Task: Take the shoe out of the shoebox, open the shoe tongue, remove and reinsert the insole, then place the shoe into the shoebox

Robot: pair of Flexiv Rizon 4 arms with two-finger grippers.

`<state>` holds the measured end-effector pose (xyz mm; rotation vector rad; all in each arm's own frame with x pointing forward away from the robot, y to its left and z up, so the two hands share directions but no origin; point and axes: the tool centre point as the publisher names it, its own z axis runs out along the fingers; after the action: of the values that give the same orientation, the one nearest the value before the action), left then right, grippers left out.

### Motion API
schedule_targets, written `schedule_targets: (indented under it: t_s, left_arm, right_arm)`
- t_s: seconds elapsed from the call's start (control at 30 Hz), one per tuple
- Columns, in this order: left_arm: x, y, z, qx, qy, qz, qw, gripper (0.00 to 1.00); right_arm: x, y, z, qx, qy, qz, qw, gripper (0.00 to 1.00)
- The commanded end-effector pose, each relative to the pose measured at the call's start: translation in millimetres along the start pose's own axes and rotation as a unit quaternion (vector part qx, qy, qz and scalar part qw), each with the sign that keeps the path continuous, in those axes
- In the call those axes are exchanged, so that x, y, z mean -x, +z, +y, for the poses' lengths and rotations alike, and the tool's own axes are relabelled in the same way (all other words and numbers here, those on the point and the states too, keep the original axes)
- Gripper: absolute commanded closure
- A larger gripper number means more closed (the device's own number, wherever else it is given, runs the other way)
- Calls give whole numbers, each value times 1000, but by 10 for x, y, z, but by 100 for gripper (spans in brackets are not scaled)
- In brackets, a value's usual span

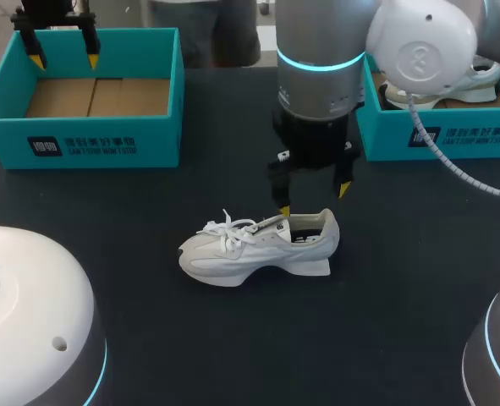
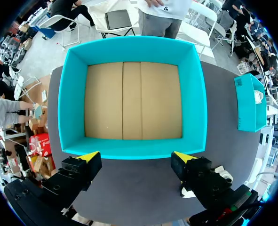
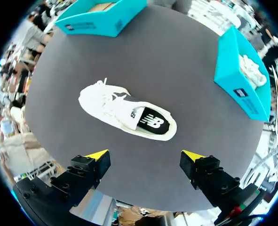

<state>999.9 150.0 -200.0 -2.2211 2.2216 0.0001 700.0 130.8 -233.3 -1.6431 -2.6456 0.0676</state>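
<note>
A white laced shoe [image 1: 258,245] stands upright on the dark table, toe to the left, with a black insole [image 3: 154,122] showing in its opening. My right gripper [image 1: 315,200] hangs open just above the shoe's heel end, holding nothing; in the right wrist view the shoe [image 3: 115,109] lies ahead of the spread fingers [image 3: 146,155]. The empty teal shoebox [image 1: 80,144] sits at the back left with its cardboard floor bare. My left gripper [image 1: 64,61] hovers open over that box's near side, and its wrist view looks straight down into the box [image 2: 73,103].
A second teal shoebox [image 1: 453,139] at the back right holds another white shoe [image 3: 249,70]. My right arm's grey body rises between the two boxes. Bare dark table lies in front of and beside the shoe.
</note>
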Motion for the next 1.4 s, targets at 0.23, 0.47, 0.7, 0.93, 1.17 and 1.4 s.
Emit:
schedule_targets:
  t_s: [0.23,0.47,0.7,0.93,1.17,1.4]
  left_arm:
    - [0,0,-1,0,0,0,1000,0]
    - [0,0,-1,0,0,0,1000,0]
    - [0,0,-1,0,0,0,1000,0]
    - [0,0,-1,0,0,0,1000,0]
    - [0,0,-1,0,0,0,1000,0]
    - [0,0,-1,0,0,0,1000,0]
  right_arm:
    - [390,22,-32,157,-265,82,948,0]
    - [732,33,73,185,-422,123,879,0]
    - [766,88,119,130,-423,97,891,0]
    - [766,88,119,130,-423,97,891,0]
    - [1004,317,7,251,-373,144,882,0]
    - [1323,516,-106,342,-338,199,854,0]
